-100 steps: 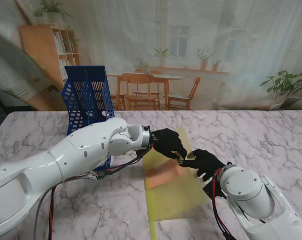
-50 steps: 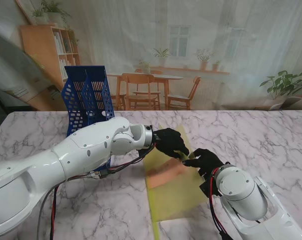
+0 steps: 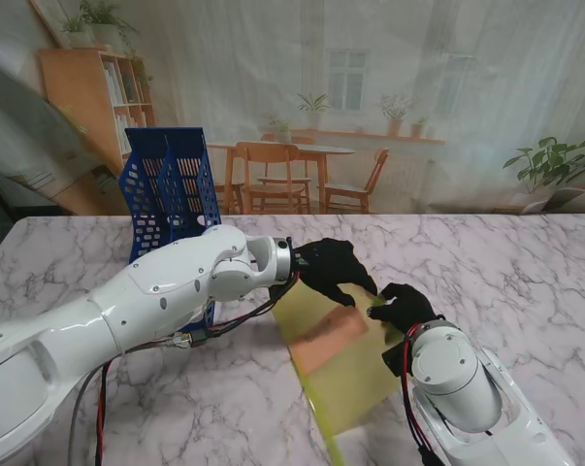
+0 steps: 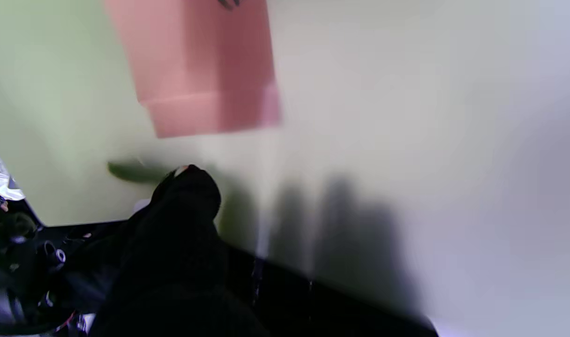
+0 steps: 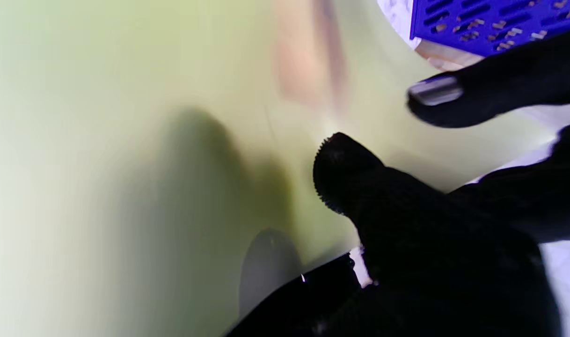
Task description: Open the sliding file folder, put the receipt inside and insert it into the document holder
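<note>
1. Stand view, nearest me: the yellow-green file folder [image 3: 345, 374] is held above the marble table [image 3: 525, 262], its long axis running from near me, right, to farther, left

2. Pink receipt [image 3: 328, 336] shows through the folder's middle

3. Right hand [image 3: 399, 306] pinches the folder's right edge; left hand [image 3: 333, 269] opens over its far end

4. Farthest left, well apart, stands the blue document holder [image 3: 171, 189], nearer the left arm
</note>
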Controlling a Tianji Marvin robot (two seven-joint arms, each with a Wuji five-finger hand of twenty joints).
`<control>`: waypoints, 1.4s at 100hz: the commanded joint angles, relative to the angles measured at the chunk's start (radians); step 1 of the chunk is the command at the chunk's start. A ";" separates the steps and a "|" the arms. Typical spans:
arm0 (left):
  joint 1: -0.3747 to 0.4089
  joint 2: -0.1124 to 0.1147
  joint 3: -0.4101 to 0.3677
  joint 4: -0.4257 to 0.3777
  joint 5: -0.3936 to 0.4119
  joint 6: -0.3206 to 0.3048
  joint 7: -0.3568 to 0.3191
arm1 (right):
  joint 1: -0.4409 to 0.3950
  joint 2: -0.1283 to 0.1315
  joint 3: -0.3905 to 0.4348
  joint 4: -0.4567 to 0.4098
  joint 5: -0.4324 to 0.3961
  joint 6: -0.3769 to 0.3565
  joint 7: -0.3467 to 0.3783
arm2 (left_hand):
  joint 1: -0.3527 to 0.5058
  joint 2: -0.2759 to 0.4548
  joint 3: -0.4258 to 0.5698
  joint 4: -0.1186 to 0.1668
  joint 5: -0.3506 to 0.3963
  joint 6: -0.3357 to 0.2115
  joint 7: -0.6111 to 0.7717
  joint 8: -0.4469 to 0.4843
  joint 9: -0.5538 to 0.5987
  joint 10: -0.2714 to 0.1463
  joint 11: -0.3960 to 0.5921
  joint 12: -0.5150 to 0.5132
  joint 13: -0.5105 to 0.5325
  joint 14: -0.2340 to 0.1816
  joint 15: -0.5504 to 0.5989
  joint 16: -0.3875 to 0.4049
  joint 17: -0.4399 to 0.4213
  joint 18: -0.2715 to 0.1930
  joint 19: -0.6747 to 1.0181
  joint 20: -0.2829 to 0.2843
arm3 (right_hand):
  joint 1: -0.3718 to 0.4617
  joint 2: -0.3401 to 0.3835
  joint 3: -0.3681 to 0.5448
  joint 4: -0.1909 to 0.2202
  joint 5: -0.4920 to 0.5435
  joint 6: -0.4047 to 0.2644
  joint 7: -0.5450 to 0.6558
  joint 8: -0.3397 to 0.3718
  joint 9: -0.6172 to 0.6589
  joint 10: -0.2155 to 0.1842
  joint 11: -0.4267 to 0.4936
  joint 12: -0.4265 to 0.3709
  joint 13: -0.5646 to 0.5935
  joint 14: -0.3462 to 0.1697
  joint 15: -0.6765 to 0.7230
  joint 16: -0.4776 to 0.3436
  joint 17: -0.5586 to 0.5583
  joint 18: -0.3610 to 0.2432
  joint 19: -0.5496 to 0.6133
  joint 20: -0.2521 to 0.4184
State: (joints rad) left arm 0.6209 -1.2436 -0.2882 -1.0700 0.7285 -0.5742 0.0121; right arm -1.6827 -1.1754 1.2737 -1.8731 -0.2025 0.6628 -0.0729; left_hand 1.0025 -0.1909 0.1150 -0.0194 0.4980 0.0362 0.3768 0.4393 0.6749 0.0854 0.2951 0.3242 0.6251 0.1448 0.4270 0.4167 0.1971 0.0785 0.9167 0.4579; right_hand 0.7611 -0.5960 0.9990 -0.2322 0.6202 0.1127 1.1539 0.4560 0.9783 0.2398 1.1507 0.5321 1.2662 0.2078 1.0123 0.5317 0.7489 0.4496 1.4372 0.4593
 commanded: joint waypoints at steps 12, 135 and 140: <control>0.032 0.055 -0.073 -0.099 0.016 0.040 -0.040 | -0.014 -0.024 0.007 0.004 -0.007 -0.031 -0.041 | -0.039 0.032 -0.053 0.021 -0.092 -0.008 -0.116 -0.076 -0.183 0.026 -0.072 -0.060 -0.134 0.028 -0.069 -0.025 -0.090 -0.024 -0.089 -0.045 | 0.074 -0.002 0.090 -0.010 0.037 -0.129 0.078 0.050 0.027 -0.004 0.066 0.004 0.042 -0.055 0.080 0.022 0.035 -0.021 0.041 -0.029; 0.514 0.133 -0.516 -0.321 -0.468 0.513 -0.309 | -0.130 -0.040 0.218 -0.207 0.169 -0.420 -0.149 | -0.396 0.131 -0.152 -0.015 -0.062 0.302 -0.289 -0.108 -0.100 0.243 -0.135 -0.043 -0.001 0.314 0.176 0.318 0.139 0.227 0.365 0.223 | 0.080 0.045 0.059 -0.009 -0.005 -0.186 0.124 0.078 0.015 -0.050 0.078 0.047 0.045 -0.109 0.092 0.037 0.056 -0.057 0.045 -0.068; 0.508 0.130 -0.511 -0.314 -0.530 0.531 -0.339 | -0.131 -0.039 0.219 -0.211 0.173 -0.421 -0.146 | -0.412 0.112 -0.150 -0.015 -0.104 0.304 -0.313 -0.127 -0.136 0.243 -0.163 -0.062 -0.047 0.302 0.113 0.266 0.088 0.221 0.279 0.191 | 0.081 0.045 0.059 -0.009 -0.005 -0.186 0.124 0.078 0.015 -0.051 0.078 0.047 0.045 -0.108 0.092 0.037 0.056 -0.057 0.045 -0.068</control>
State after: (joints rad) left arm 1.1334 -1.1036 -0.8126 -1.4016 0.1983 -0.0493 -0.2945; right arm -1.8101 -1.2156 1.4904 -2.0706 -0.0333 0.2435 -0.2239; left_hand 0.6443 -0.0417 -0.0182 -0.0155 0.4583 0.3234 0.1041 0.3385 0.5939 0.3202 0.1727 0.2915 0.6358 0.4092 0.6175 0.7355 0.3276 0.3540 1.2622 0.6804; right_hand 0.7715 -0.5950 1.0144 -0.2428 0.6201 0.0508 1.2040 0.5025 0.9877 0.2038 1.1754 0.5646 1.2683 0.1727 1.0387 0.5524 0.7858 0.4237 1.4461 0.4038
